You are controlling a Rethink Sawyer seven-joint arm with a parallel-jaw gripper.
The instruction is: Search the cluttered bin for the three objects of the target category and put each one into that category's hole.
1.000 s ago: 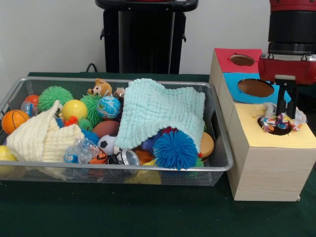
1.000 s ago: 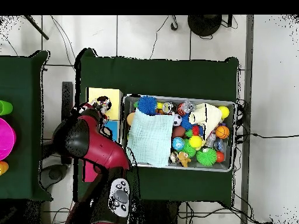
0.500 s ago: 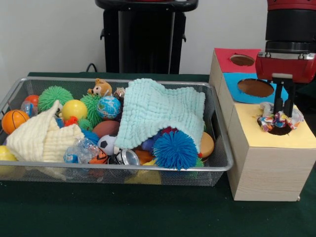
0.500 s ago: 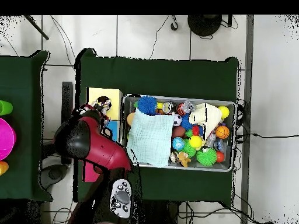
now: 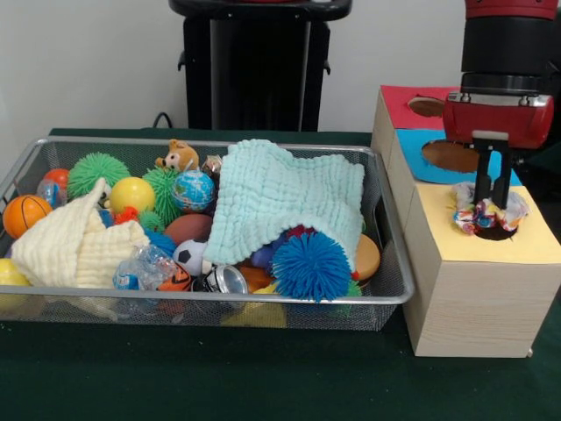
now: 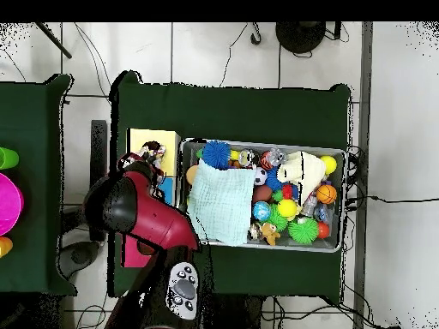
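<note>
My tool (image 5: 492, 182) hangs over the yellow hole (image 5: 496, 230) of the wooden box (image 5: 473, 289), fingers closed on the crinkled wrapper bundle (image 5: 487, 213) resting in that opening. The bundle sits at the hole's mouth, not fully sunk, probably because its loose edges catch the rim. The wire bin (image 5: 396, 289) beside the box holds the remaining clutter under a mint cloth (image 5: 285, 197).

A robotics lab: green-clothed table (image 6: 231, 111) on a pale tiled floor (image 6: 214, 51) strewn with cables (image 6: 369, 199) (several run loose), a wire bin (image 5: 202, 303) of toys beside a wooden sorting box (image 5: 478, 298).
</note>
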